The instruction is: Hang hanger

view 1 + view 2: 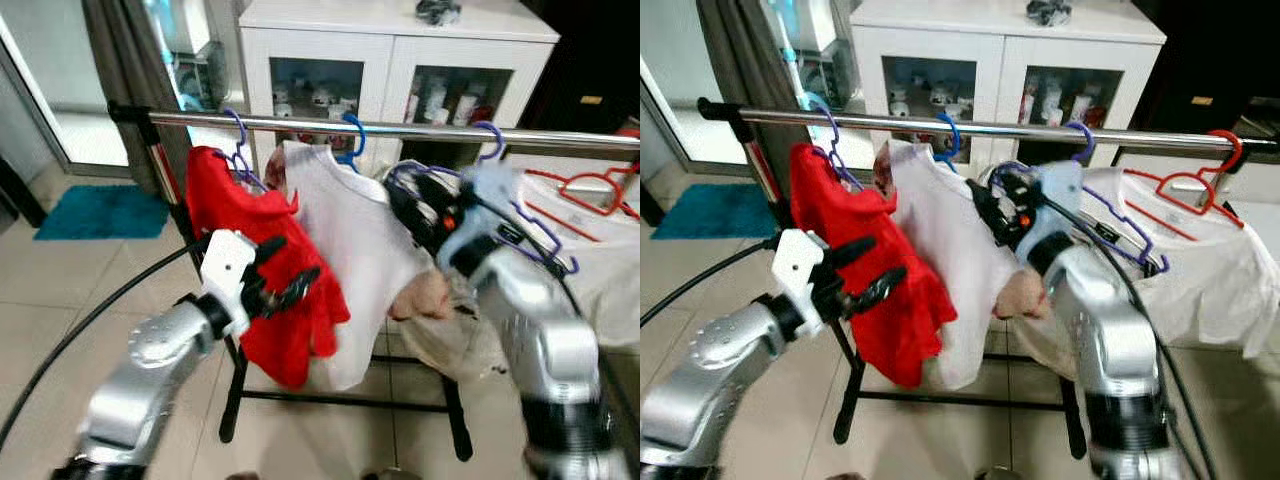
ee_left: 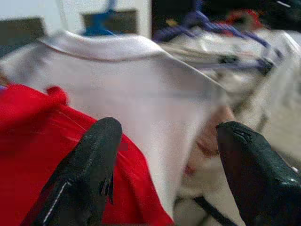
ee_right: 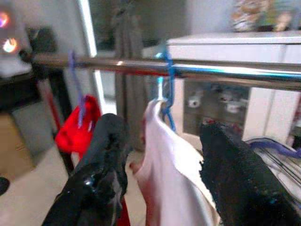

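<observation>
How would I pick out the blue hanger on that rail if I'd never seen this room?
Find the silver rail in front of the white cabinet. On it, between the red shirt and the beige-white garment, hangs a white shirt. The blue hanger carries it; neighbouring hooks are purple, and the far one red.

Before my right gripper (image 3: 162, 155) hangs the white shirt (image 1: 345, 250) on its blue plastic hanger (image 3: 167, 89); the red shirt (image 1: 265, 270) hangs left, probably touching it.
</observation>
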Available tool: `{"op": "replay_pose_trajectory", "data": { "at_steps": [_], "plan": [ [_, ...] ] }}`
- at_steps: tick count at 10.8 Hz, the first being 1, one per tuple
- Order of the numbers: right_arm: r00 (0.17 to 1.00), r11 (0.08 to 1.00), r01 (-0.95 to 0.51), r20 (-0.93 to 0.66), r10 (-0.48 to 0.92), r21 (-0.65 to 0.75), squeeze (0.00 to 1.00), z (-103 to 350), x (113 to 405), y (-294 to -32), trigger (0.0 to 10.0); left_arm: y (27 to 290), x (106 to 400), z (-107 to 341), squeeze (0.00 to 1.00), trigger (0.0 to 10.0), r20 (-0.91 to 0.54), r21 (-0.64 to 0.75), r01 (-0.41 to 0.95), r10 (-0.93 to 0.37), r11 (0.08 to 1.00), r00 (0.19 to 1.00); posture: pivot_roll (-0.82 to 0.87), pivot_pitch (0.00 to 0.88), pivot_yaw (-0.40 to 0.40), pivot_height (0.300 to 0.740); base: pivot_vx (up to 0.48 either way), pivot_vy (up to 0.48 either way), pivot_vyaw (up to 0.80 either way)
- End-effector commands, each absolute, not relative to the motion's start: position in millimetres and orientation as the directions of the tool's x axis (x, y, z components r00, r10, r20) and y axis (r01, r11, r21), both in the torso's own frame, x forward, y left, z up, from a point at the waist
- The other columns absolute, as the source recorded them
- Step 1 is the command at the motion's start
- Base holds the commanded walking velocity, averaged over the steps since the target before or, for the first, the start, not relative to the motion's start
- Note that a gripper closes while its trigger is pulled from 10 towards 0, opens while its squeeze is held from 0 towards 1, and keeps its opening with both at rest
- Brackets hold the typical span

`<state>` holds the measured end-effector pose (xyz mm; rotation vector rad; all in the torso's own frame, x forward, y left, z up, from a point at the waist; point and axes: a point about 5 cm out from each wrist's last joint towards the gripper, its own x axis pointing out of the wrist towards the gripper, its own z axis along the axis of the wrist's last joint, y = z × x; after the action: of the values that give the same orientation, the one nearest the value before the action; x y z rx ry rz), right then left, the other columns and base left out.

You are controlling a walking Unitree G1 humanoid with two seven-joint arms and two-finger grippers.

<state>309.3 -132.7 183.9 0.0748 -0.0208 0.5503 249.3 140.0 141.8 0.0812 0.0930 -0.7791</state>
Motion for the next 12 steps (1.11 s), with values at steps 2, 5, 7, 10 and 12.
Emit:
{"op": "replay_pose_trajectory", "data": {
  "at_steps": [2,5,7,10,12],
  "plan": [
    [0.787,0.787,-0.616,-0.020,0.617,0.019,1.00,178.7,327.1,-113.5,10.0,146.4,243.1,142.8,0.00,10.0,-0.152,0.043,0.741,-0.729,0.670,0.667,0.00,0.041,0.001,0.740,0.000,0.000,0.00],
    [0.774,0.775,-0.632,-0.035,0.632,0.009,1.00,182.6,358.6,-104.9,10.0,150.4,243.5,147.1,0.00,10.0,-0.162,0.043,0.753,-0.739,0.657,0.654,0.02,0.044,-0.003,0.740,0.000,0.000,0.00],
    [0.804,0.806,-0.591,-0.047,0.592,0.031,1.00,188.8,378.9,-108.7,10.0,150.4,240.9,147.0,0.00,10.0,-0.168,0.038,0.760,-0.745,0.649,0.645,0.03,0.047,-0.008,0.740,0.000,0.000,0.00],
    [0.818,0.829,-0.553,-0.135,0.560,0.086,0.00,183.1,393.5,-105.3,10.0,153.5,240.2,147.5,0.00,10.0,-0.175,0.035,0.761,-0.746,0.648,0.643,0.04,0.050,-0.006,0.740,0.000,0.000,0.00],
    [0.823,0.829,-0.533,-0.125,0.554,0.170,0.00,185.5,399.7,-101.7,10.0,152.6,239.5,147.2,0.00,10.0,-0.176,0.031,0.770,-0.755,0.637,0.631,0.04,0.046,-0.001,0.740,0.000,0.000,0.00]
  ]
}}
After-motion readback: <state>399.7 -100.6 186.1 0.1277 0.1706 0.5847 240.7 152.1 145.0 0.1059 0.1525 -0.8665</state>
